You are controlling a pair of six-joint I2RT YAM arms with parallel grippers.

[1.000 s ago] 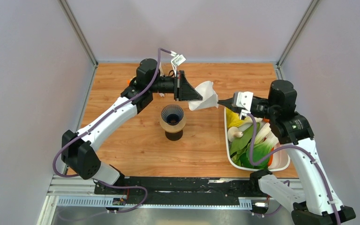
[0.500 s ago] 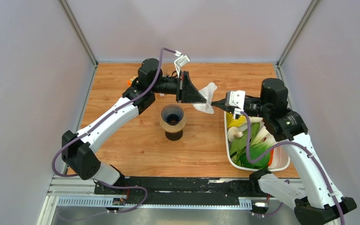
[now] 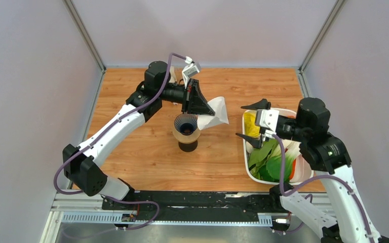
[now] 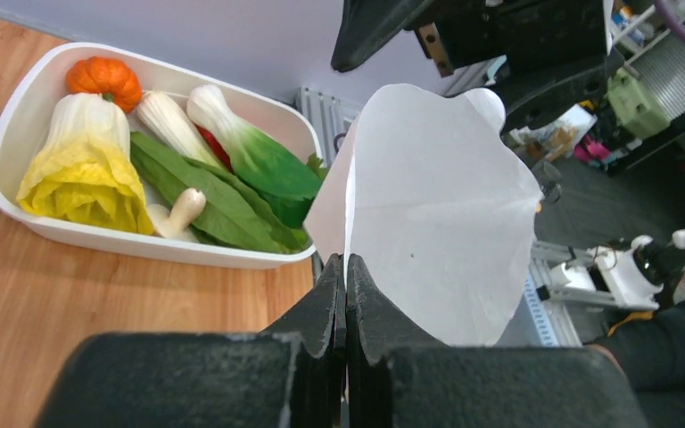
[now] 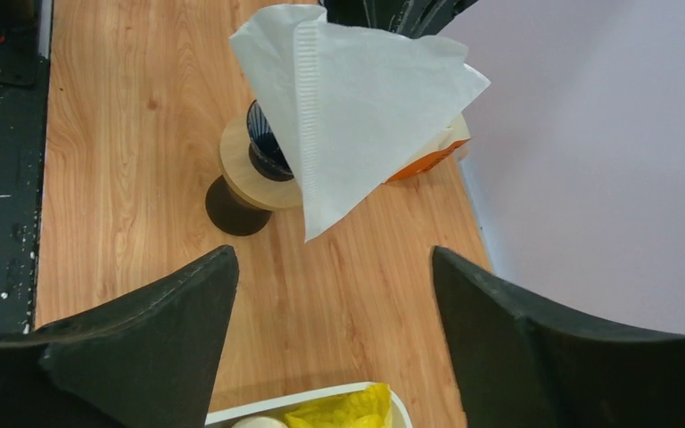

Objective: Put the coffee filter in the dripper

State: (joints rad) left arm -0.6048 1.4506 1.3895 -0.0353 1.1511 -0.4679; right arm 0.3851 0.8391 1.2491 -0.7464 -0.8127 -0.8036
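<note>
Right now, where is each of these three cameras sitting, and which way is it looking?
Top external: high behind the arms, looking down on the table; both arms show, the dripper central.
Left wrist: on the left arm, facing along its shut left pincer toward the vegetable tray; its fingers show.
Right wrist: on the right arm, facing out between the fingers of its open right pincer toward the dripper.
Shared: all three show the coffee filter held by the left pincer.

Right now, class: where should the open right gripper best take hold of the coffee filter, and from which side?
Probably the coffee filter by its free crimped edge, coming from the right: the left gripper pinches its far side, so the sheet fans out toward the open right gripper.
</note>
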